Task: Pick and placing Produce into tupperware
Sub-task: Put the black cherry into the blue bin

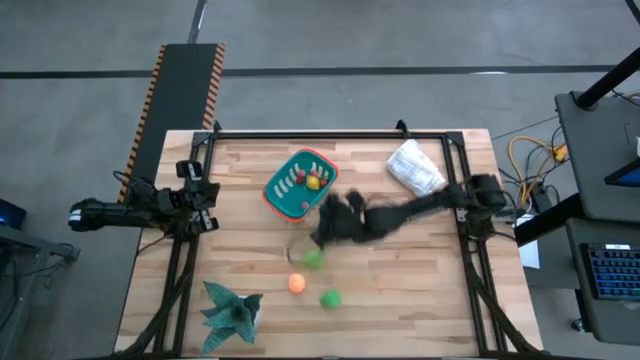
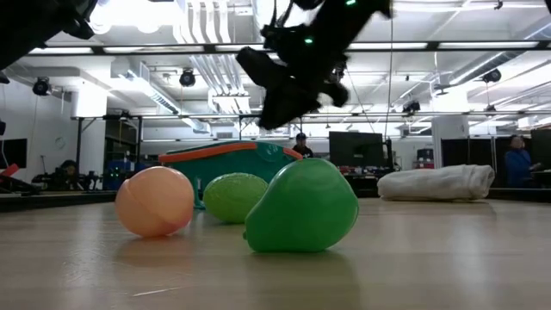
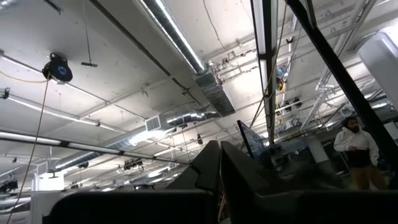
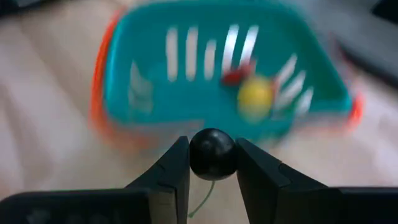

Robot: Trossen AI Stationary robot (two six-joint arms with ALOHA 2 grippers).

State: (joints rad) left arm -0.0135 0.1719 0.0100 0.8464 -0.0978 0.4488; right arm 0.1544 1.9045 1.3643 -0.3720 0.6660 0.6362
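Note:
The teal tupperware with its orange rim stands on the table's middle, with a yellow piece and a red piece lying inside. My right gripper hangs above the table just off the tub's near-right rim, shut on a small dark round piece of produce. A lime-green piece, an orange piece and a green piece rest on the table nearer the front edge. My left gripper waits at the table's left edge, fingers together. My right gripper pinches the dark round piece between its two fingers, one finger on each side of its widest part. The piece sits between the fingertips, lifted clear of the table, with the tub just beyond it.
A white cloth bundle lies at the far right of the table. A teal leafy star-shaped thing sits at the near left corner. In the low view the orange piece and green piece stand in front of the tub.

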